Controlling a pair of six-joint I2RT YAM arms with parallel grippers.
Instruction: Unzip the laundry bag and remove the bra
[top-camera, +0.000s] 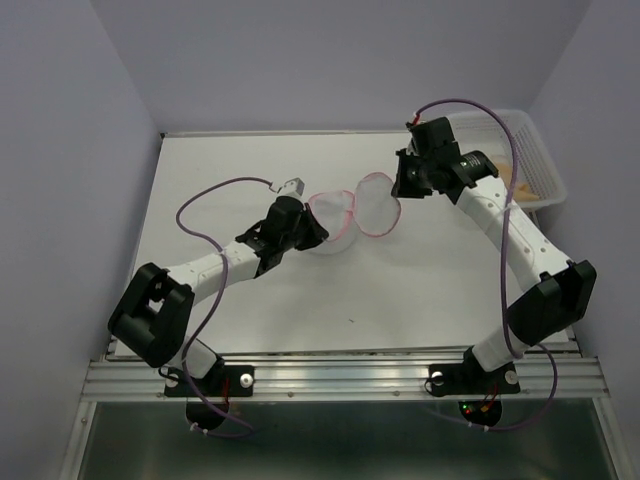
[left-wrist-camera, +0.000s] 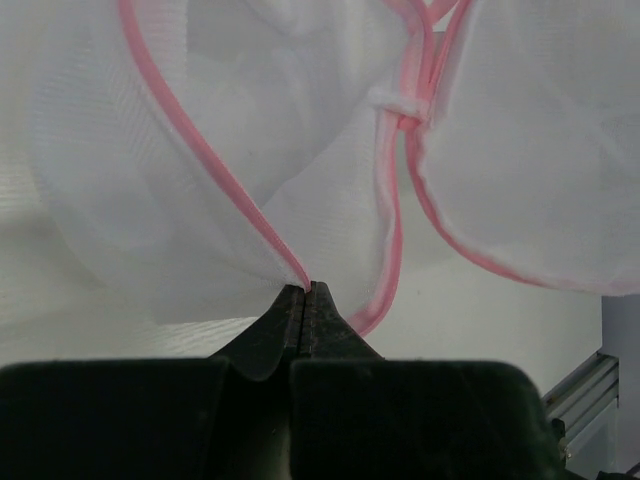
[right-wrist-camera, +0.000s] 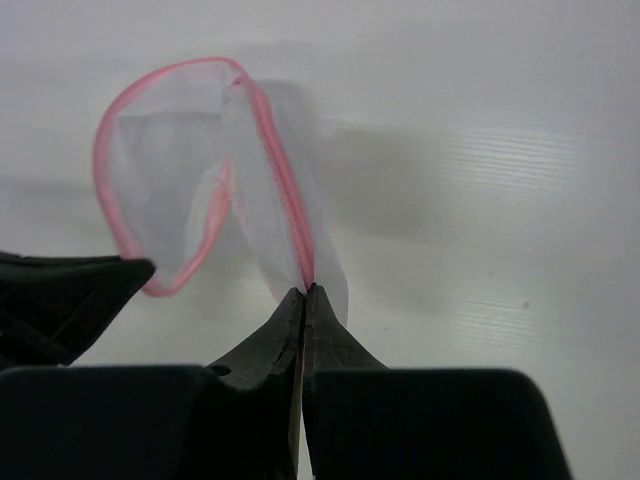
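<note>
The left arm (top-camera: 190, 275) reaches from the near-left corner of the white table (top-camera: 400, 300) toward the middle, with a purple cable (top-camera: 205, 215) looping above it. The left gripper (top-camera: 316, 234) has its jaws pressed together. In the left wrist view, the left gripper (left-wrist-camera: 308, 290) pinches the pink trim where it runs down to the black tips, with translucent mesh spreading above on both sides.

The laundry bag (top-camera: 352, 212) hangs between the two grippers at the middle of the table. It is spread open into two round white mesh lobes outlined in pink. The left lobe sits against the left gripper and the right lobe against the right one. In the left wrist view, the laundry bag (left-wrist-camera: 200, 150) shows a pink seam joining the two halves near the top.

The right gripper (top-camera: 398, 190) is also pressed together. In its own wrist view, the right gripper (right-wrist-camera: 305, 292) pinches the pink edge of the laundry bag (right-wrist-camera: 170, 200), and the mesh flap curls up and leftward over the table.

Behind the right arm (top-camera: 510, 235), at the far-right corner, stands a white lattice basket (top-camera: 545, 165). A peach-coloured patch (top-camera: 508, 178) lies in it, too small to identify.
</note>
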